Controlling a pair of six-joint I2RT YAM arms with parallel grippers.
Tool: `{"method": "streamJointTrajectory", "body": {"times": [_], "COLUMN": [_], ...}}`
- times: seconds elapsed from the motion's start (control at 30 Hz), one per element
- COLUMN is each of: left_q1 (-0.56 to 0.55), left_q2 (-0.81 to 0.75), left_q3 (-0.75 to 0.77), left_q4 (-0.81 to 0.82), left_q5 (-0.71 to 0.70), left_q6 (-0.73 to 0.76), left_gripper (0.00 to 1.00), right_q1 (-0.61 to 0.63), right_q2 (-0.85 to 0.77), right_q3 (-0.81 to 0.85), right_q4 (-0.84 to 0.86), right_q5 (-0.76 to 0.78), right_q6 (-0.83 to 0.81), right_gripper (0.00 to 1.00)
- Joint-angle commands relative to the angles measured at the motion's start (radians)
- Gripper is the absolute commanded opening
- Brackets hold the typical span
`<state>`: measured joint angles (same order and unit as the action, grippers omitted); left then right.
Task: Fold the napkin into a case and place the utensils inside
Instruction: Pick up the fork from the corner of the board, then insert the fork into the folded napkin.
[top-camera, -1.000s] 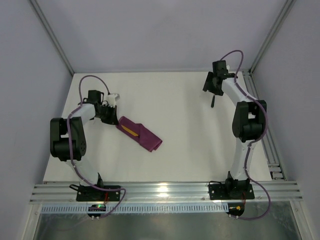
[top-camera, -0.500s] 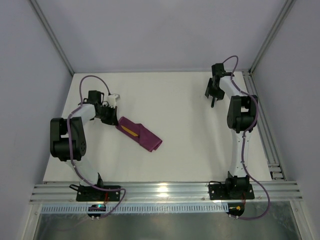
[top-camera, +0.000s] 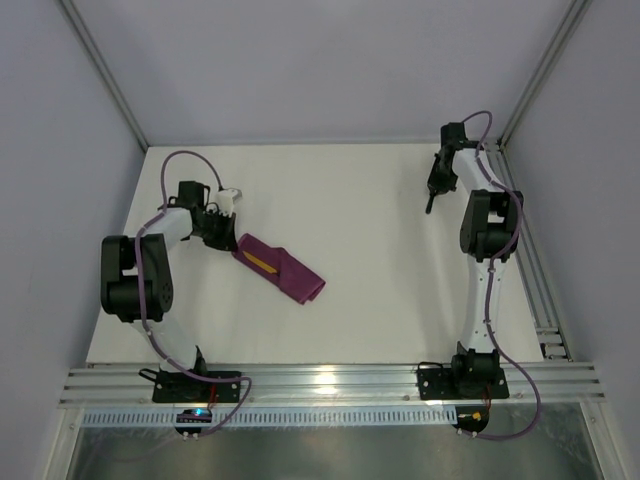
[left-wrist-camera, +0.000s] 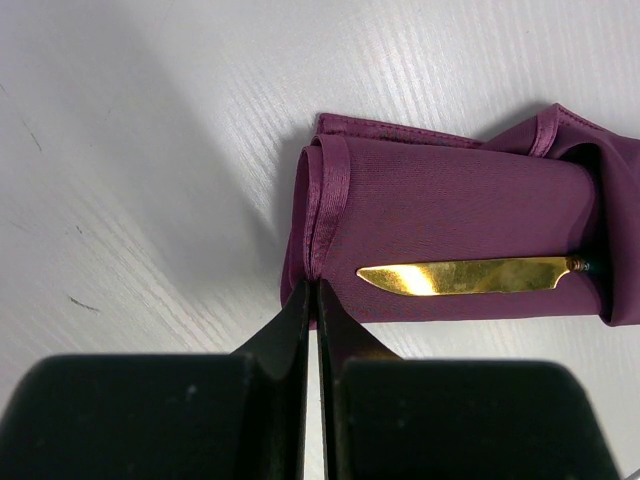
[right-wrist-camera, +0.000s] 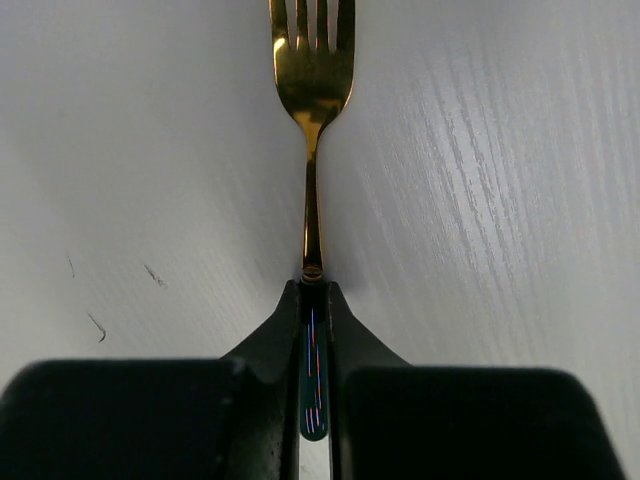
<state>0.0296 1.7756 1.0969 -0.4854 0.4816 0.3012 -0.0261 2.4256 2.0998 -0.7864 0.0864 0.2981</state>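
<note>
Although both pincers are at work, they stand well apart on the white wood-grain table (top-camera: 360, 240). On its left half lies the narrow magenta-purple cloth case (top-camera: 285, 270), an oblong folded pouch set at a slant, one end up by the left pincer (left-wrist-camera: 312, 285) and the other pointing toward the middle of the table. A slim knife with a gold blade (left-wrist-camera: 465, 275) rests on top of the cloth along one long edge. Its tip is at the end nearest that pincer, and its handle end slips out of sight under a fold at the other end. The left pincer has its black fingers pressed together, tips right at the edge of the case beside the rolled hem; whether any cloth sits between them I cannot tell. Over near the far right corner of the table, the right pincer (right-wrist-camera: 313, 292) is pinching the dark handle of a slender gold fork (right-wrist-camera: 312, 80), one finger on either side just behind the neck. The fork points straight away from the pincer, tines outward, over bare table; whether it touches the surface I cannot tell. From above it shows only as a small dark sliver below the wrist.
</note>
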Motion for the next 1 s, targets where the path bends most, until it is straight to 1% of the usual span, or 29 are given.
{"method": "streamJointTrajectory", "body": {"times": [0.0, 0.07, 0.1, 0.13, 0.17, 0.2, 0.23, 0.27, 0.3, 0.33, 0.37, 0.4, 0.43, 0.47, 0.5, 0.57, 0.6, 0.63, 0.7, 0.8, 0.97], "left_q1": [-0.014, -0.014, -0.013, -0.014, -0.014, -0.014, -0.013, -0.013, -0.013, -0.013, -0.014, -0.014, -0.013, -0.014, -0.014, -0.014, -0.014, -0.014, -0.013, -0.013, -0.014], "left_q2": [-0.021, -0.021, -0.019, -0.018, -0.016, -0.015, -0.013, -0.013, -0.01, -0.008, -0.008, -0.007, -0.002, -0.001, 0.002, 0.005, 0.005, 0.005, 0.004, -0.001, -0.004], "left_q3": [0.0, 0.0, 0.001, 0.001, 0.003, 0.004, 0.006, 0.006, 0.008, 0.009, 0.012, 0.014, 0.014, 0.017, 0.017, 0.02, 0.02, 0.02, 0.017, 0.014, 0.011], "left_q4": [0.007, 0.01, 0.01, 0.011, 0.014, 0.016, 0.018, 0.018, 0.016, 0.015, 0.011, 0.011, 0.01, 0.01, 0.008, 0.008, 0.007, 0.008, 0.007, 0.008, 0.008], "left_q5": [0.005, 0.006, 0.008, 0.008, 0.011, 0.011, 0.014, 0.015, 0.018, 0.023, 0.025, 0.028, 0.028, 0.026, 0.023, 0.02, 0.02, 0.02, 0.023, 0.02, 0.025], "left_q6": [0.026, 0.024, 0.023, 0.019, 0.016, 0.013, 0.01, 0.009, 0.007, 0.006, 0.006, 0.006, 0.004, 0.004, 0.004, 0.004, 0.003, 0.003, 0.001, 0.004, 0.004], "left_gripper": [0.0, 0.0, 0.0, 0.0, 0.0, 0.0, 0.0, 0.0, 0.0, 0.0, 0.0, 0.0, 0.0, 0.0, 0.0, 0.0, 0.0, 0.0, 0.0, 0.0, 0.0], "right_q1": [0.009, 0.021, 0.026, 0.084, 0.11, 0.141, 0.208, 0.245, 0.288, 0.332, 0.429, 0.48, 0.526, 0.616, 0.656, 0.751, 0.774, 0.794, 0.833, 0.859, 0.897], "right_q2": [-0.008, -0.068, -0.147, -0.19, -0.236, -0.323, -0.367, -0.405, -0.475, -0.508, -0.534, -0.557, -0.588, -0.595, -0.597, -0.559, -0.536, -0.48, -0.423, -0.338, -0.3], "right_q3": [-0.033, -0.088, -0.16, -0.197, -0.234, -0.304, -0.337, -0.368, -0.436, -0.476, -0.551, -0.585, -0.622, -0.685, -0.71, -0.725, -0.712, -0.69, -0.63, -0.56, -0.593], "right_q4": [0.002, 0.057, 0.094, 0.175, 0.217, 0.299, 0.341, 0.38, 0.477, 0.539, 0.594, 0.722, 0.796, 0.873, 1.018, 1.119, 1.16, 1.162, 1.152, 1.09, 1.087], "right_q5": [-0.054, -0.088, -0.126, -0.129, -0.129, -0.122, -0.122, -0.123, -0.137, -0.151, -0.163, -0.169, -0.189, -0.198, -0.215, -0.238, -0.256, -0.273, -0.287, -0.29, -0.243], "right_q6": [-0.031, -0.046, -0.056, -0.069, -0.098, -0.111, -0.126, -0.131, -0.132, -0.137, -0.151, -0.157, -0.168, -0.181, -0.186, -0.201, -0.221, -0.229, -0.228, -0.22, -0.255], "right_gripper": [0.04, 0.04, 0.04, 0.04, 0.04, 0.04, 0.04, 0.04, 0.04, 0.04, 0.04, 0.04, 0.04, 0.04, 0.04, 0.04, 0.04, 0.04, 0.04, 0.04, 0.04]}}
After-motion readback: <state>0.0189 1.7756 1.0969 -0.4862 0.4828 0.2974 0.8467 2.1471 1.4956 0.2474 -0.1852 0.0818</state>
